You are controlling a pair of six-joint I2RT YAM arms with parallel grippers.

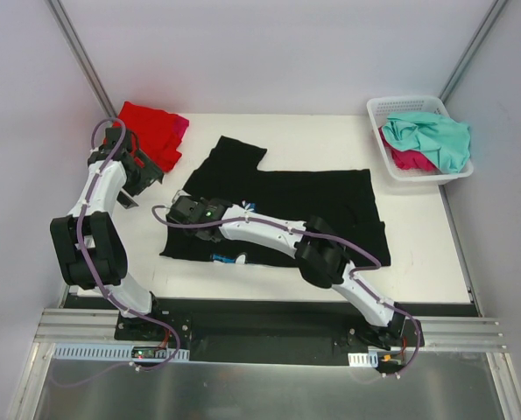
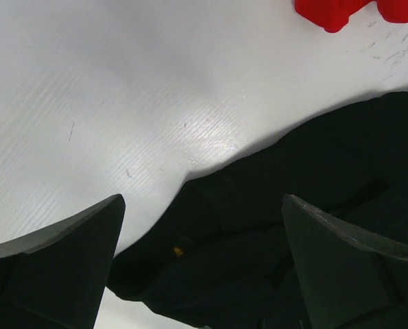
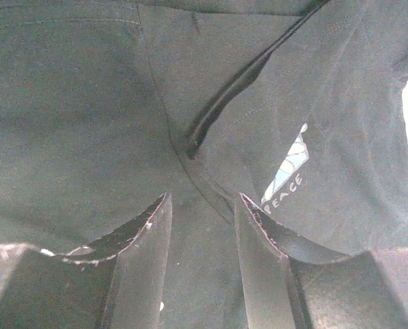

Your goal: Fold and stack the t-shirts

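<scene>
1. Black t-shirt (image 1: 330,194): spread flat across the middle of the table (image 1: 313,131), with a short piece pointed up at its upper left. A small printed motif (image 3: 289,171) is seen close to the right gripper.
2. Right gripper (image 3: 204,199): extended across to the left part of the black t-shirt and set low over the cloth. The jaws are held part-way apart, and nothing is seen pinched between them. Risk: a flat layer may be slipped over and missed. Both layers may also be gathered, so that a crease is dragged into the fold.
3. Left gripper (image 2: 202,199): spread to its widest, empty, poised over the shirt's left edge where cloth meets bare table. Risk: if only one side is lifted, a skewed fold is likely.
4. Red t-shirt (image 1: 151,127): folded at far left, close beside the left arm. Risk: it may be nudged by a swing of that arm.
5. Teal t-shirt (image 1: 435,136) and magenta t-shirt (image 1: 409,160): heaped unfolded in the basket (image 1: 409,101) at far right, well apart from both arms. No hazard is judged there.
</scene>
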